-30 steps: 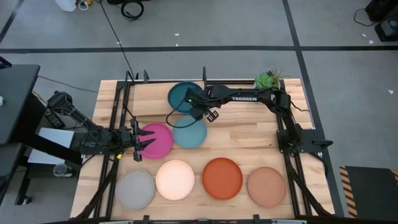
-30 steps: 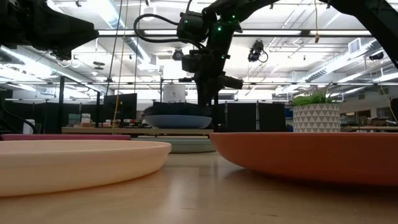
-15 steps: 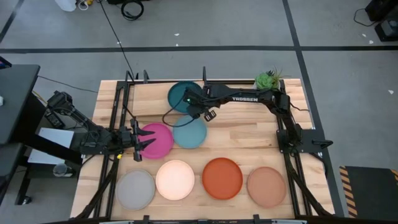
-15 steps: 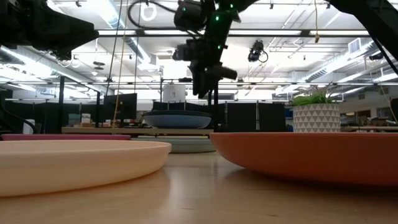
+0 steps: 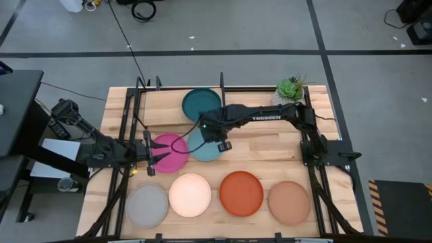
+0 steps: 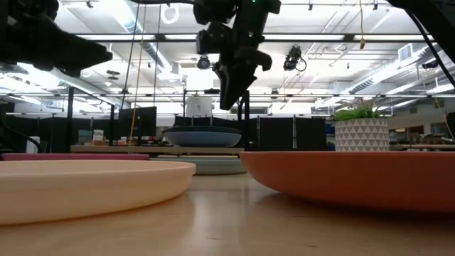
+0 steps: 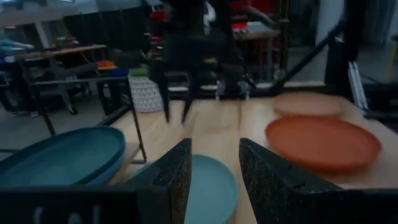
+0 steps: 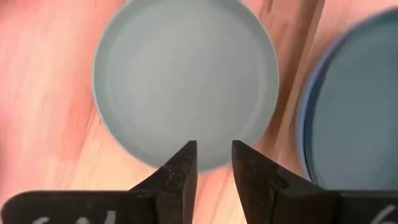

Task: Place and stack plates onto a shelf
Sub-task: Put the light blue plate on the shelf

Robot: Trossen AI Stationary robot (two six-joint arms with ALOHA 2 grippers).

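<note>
The right pincer (image 5: 225, 144) hangs slightly parted and empty just above the light blue plate (image 5: 204, 144), mid-frame on the bench (image 5: 270, 145). The left pincer (image 5: 148, 160), apparently parted too, waits at the pink plate (image 5: 170, 151).

The right arm reaches from its base at the table's right side, across and leftward, its long forearm lying nearly level over the table's middle. Its wrist bends down so the right gripper (image 5: 225, 144) points at the tabletop. In the right wrist view the right gripper (image 8: 214, 163) shows 2 dark fingers with a narrow gap between their tips, nothing between them. In the low view it hangs high above the table, fingers (image 6: 229, 96) pointing down.

The left arm stretches low from the left edge, left gripper (image 5: 149, 162) near that side. Its 2 fingers (image 7: 175, 180) stand slightly apart, empty.
</note>
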